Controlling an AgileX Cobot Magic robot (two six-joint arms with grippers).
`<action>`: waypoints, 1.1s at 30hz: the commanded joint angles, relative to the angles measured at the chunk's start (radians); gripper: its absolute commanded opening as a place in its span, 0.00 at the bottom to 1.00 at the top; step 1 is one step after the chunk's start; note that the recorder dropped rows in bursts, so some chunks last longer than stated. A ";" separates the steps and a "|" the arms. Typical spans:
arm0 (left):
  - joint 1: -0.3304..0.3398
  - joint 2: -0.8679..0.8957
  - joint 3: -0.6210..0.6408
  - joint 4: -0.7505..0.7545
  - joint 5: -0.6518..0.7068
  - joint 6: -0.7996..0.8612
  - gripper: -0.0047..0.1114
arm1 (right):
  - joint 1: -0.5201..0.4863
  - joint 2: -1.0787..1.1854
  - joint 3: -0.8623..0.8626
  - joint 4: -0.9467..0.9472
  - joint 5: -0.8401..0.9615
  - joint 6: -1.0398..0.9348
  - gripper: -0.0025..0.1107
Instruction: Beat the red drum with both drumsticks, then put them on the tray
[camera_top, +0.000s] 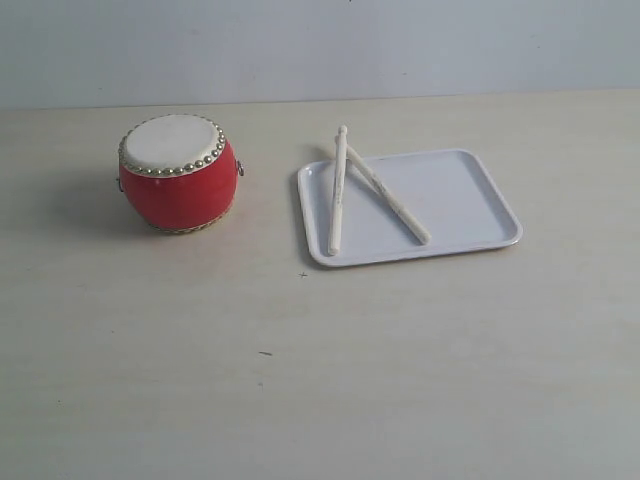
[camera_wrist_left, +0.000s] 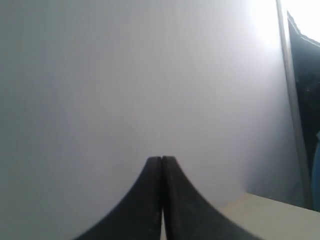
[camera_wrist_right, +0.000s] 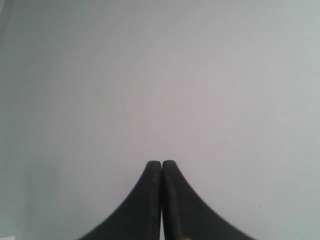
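Observation:
The red drum (camera_top: 179, 172) stands upright on the table at the left of the exterior view, cream skin up. To its right lies the white tray (camera_top: 470, 200). Both drumsticks rest on its left half, crossed near their far tips: one (camera_top: 338, 190) runs nearly straight front to back, the other (camera_top: 390, 197) slants toward the tray's middle. Neither arm appears in the exterior view. My left gripper (camera_wrist_left: 161, 159) is shut with nothing between its black fingers, facing a pale wall. My right gripper (camera_wrist_right: 161, 162) is likewise shut and empty, facing a plain wall.
The pale wooden table (camera_top: 320, 380) runs back to a light wall (camera_top: 320, 45). In the left wrist view a corner of the tabletop (camera_wrist_left: 270, 217) and a dark vertical edge (camera_wrist_left: 305, 100) show at one side.

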 joint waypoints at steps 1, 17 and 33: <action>0.145 -0.083 0.022 -0.081 0.052 0.071 0.04 | 0.000 -0.119 0.176 0.024 -0.103 0.012 0.02; 0.387 -0.083 0.247 -0.238 0.174 0.107 0.04 | 0.000 -0.143 0.517 0.238 -0.150 -0.113 0.02; 0.392 -0.083 0.619 -0.386 -0.007 0.110 0.04 | 0.000 -0.143 0.851 0.241 -0.367 -0.114 0.02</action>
